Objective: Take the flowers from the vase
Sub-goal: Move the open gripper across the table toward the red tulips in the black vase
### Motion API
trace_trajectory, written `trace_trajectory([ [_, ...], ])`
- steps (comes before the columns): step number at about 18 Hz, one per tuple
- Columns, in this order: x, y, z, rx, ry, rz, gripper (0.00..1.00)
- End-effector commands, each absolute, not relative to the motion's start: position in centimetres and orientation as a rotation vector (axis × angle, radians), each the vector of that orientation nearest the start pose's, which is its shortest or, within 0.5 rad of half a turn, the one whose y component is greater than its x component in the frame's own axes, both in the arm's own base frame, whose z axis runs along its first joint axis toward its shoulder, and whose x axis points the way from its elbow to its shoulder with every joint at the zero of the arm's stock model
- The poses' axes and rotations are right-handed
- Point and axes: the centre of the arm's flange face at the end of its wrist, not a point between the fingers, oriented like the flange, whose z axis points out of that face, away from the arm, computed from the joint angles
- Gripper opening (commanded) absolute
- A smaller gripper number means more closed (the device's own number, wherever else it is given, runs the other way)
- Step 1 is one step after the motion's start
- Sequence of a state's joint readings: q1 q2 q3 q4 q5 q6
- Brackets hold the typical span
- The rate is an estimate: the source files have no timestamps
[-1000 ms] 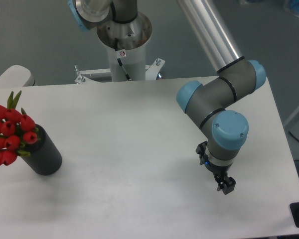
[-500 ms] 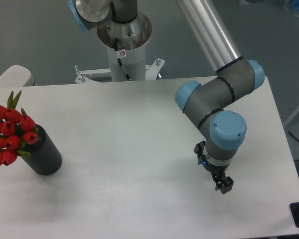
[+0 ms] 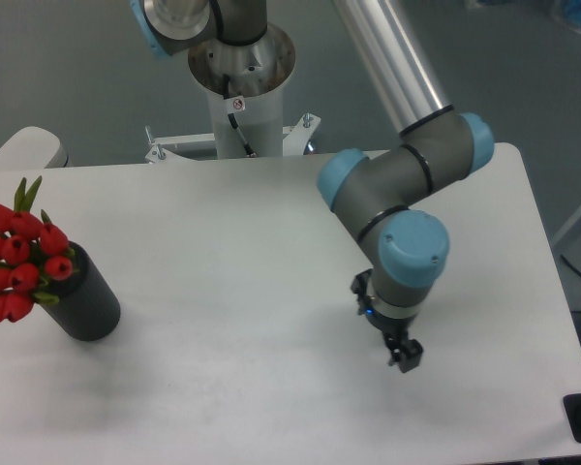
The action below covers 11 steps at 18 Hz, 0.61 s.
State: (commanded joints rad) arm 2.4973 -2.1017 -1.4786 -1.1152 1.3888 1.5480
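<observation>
Tulip bunch seated in the black vase at the table's left edge; gripper held over the right half of the table, well apart from both.

One bunch of flowers (image 3: pixel 19 260) is seen at far left: about ten red tulip buds can be counted, with green leaves projecting above and beside them, the heads leaning out to the left of the rim. One matte black cylindrical vase (image 3: pixel 87 300) is stood on the white table (image 3: pixel 223 242), tilted in view, with the stems seated in its opening. One UR5e arm is extended from the pedestal (image 3: pixel 240 92) at top centre; its silver tube is angled down to the right, the grey joints with blue caps are folded back, and the wrist is pointed downward. One gripper (image 3: pixel 406 357) is held just above the table surface, empty; its fingers are too small and dark for their spacing to be told.
</observation>
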Motion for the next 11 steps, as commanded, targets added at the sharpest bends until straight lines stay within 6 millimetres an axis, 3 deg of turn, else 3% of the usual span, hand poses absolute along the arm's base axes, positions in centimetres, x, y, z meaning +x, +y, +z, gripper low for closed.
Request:
trace_trajectory([
  [5,-40.3,53.2,28.0,-2.631,0.842,-0.175,1.0],
  [11,-35.2,54.3,29.6,-2.406,0.555,-0.421,1.0],
])
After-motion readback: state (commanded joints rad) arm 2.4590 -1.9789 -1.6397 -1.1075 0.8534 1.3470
